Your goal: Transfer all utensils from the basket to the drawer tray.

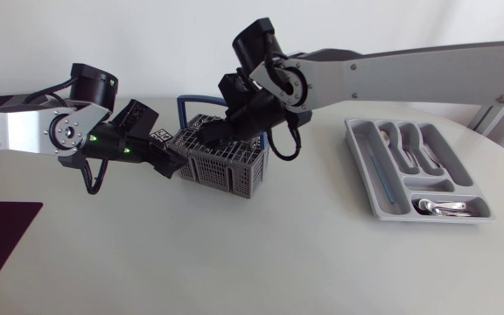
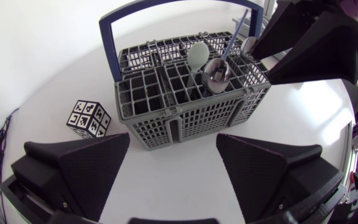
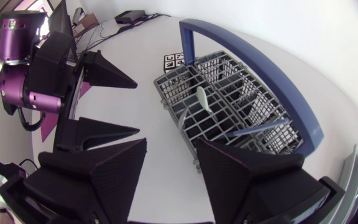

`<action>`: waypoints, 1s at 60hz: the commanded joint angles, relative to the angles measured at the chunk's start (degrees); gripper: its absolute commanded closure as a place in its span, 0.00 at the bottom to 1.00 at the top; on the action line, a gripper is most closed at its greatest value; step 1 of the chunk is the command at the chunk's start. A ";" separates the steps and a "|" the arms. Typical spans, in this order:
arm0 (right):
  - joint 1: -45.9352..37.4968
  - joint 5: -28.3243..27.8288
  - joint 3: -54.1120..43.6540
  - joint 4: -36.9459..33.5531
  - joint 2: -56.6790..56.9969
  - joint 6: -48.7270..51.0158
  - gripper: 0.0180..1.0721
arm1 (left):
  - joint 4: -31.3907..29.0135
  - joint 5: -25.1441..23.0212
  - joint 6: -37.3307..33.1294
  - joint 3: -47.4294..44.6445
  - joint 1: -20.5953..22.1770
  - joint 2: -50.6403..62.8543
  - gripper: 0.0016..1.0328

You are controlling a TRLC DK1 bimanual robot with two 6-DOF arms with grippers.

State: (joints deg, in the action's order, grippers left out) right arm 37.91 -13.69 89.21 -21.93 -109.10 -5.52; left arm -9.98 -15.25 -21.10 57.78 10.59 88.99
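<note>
head: overhead, far | wrists: close, facing from opposite sides | shared: basket (image 1: 226, 171)

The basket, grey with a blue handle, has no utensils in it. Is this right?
No. The basket holds utensils: the left wrist view shows a pale green spoon, a metal spoon and a blue-handled utensil in it. The rest is right.

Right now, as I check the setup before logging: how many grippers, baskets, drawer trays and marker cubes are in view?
Grippers: 2, the left gripper and the right gripper
Basket: 1
Drawer tray: 1
Marker cube: 1
Total: 5
</note>
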 commanded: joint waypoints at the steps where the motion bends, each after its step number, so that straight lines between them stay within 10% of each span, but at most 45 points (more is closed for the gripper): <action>1: 0.76 0.25 1.41 1.37 -2.61 -2.48 0.50 | 0.66 -1.01 -1.66 -1.44 -0.75 1.62 0.05; 28: 1.73 2.44 5.36 4.71 -8.32 -4.32 0.57 | 1.01 -3.04 -2.10 -2.50 -2.68 1.71 0.05; 41: 1.90 4.64 5.71 6.73 -9.73 -4.59 0.84 | 1.01 -3.83 -2.19 -3.11 -3.47 1.10 0.05; 60: 1.73 4.03 5.10 7.26 -9.82 -3.97 0.95 | 1.01 -4.09 -2.10 -4.17 -3.73 0.22 0.05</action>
State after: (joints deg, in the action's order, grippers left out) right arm 39.38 -9.61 93.56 -15.16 -117.91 -7.99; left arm -9.06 -18.87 -22.33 55.29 7.22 89.30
